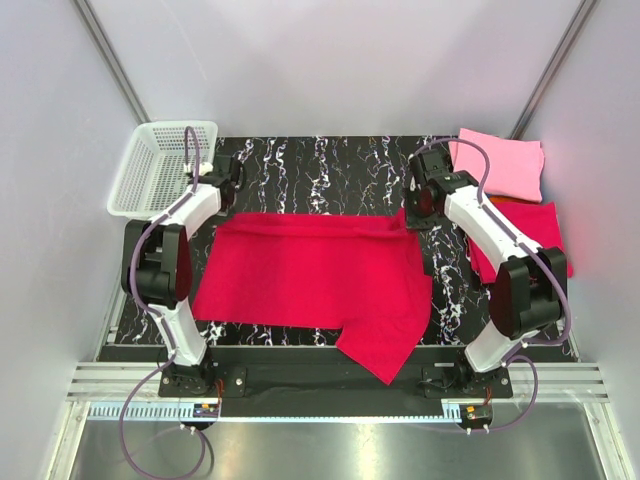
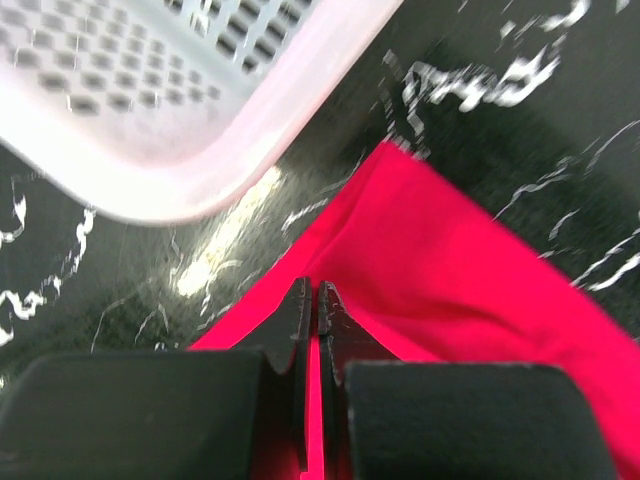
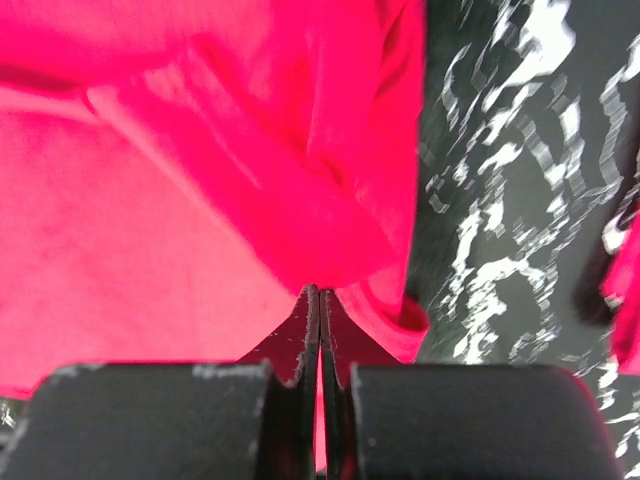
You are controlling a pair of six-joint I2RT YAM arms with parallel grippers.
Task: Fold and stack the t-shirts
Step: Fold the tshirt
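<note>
A red shirt (image 1: 310,275) lies spread across the middle of the black marbled table (image 1: 320,160), mostly flat, with a narrow band of cloth doubled over along its far edge. One flap at its near right reaches past the table's near edge. The left claw (image 1: 222,190) sits at the shirt's far left corner, just beside the white basket (image 1: 135,185), which stands at the table's far left. In the left wrist view its fingers (image 2: 298,330) are pressed together with a thin line of red cloth pinched between them, so it is closed on the red shirt. The right claw (image 1: 412,210) is at the shirt's far right corner. In the right wrist view its fingers (image 3: 308,330) are likewise closed together, with bunched, rumpled red cloth meeting the tips and red showing in the slit between them, so it too grips the red shirt. At the far right of the table lies a folded pink shirt (image 1: 500,165). Nearer than it, partly under the right arm, lies a folded red one (image 1: 545,230), with a sliver of orange cloth (image 1: 508,201) showing between the two
</note>
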